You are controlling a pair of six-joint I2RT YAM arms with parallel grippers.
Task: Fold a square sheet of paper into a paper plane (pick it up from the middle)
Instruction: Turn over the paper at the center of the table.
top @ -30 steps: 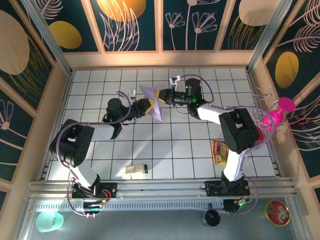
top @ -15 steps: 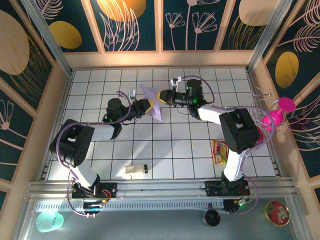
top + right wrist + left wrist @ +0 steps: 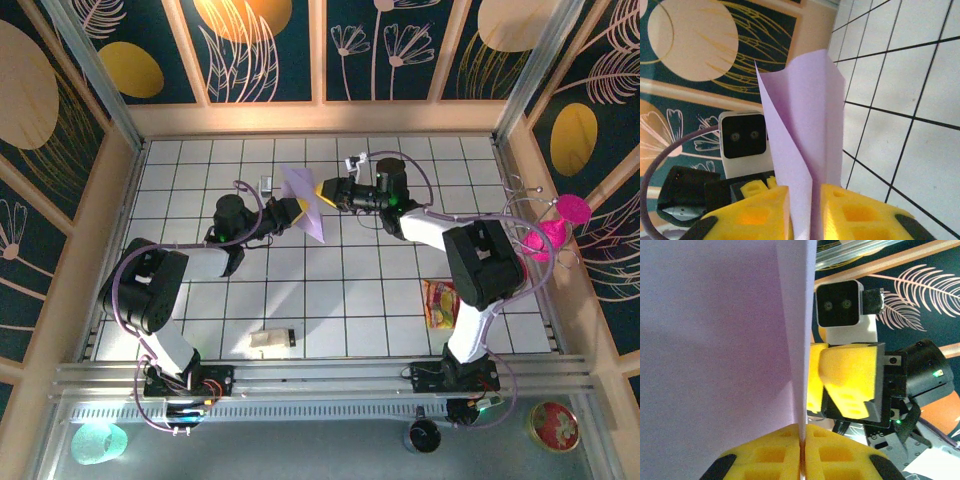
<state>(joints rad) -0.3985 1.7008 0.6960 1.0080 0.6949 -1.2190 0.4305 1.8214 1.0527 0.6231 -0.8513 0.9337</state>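
Left gripper [image 3: 803, 435] is clamped on the folded lilac paper [image 3: 805, 110], which is held in the air over the table's [image 3: 350, 280] far middle. Right gripper [image 3: 804, 197] straddles its opposite edge; gripping or loosened, I cannot tell. White block [image 3: 271, 340] and snack packet [image 3: 438, 303] lie well apart, nearer the bases.

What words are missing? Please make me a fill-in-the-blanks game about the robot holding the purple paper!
The left end effector is ___ on the folded pale lilac paper sheet.
Its pads are coloured ___.
The red-and-yellow snack packet lies on the white tiled table nearest the ___ arm.
Missing words: shut, yellow, right.
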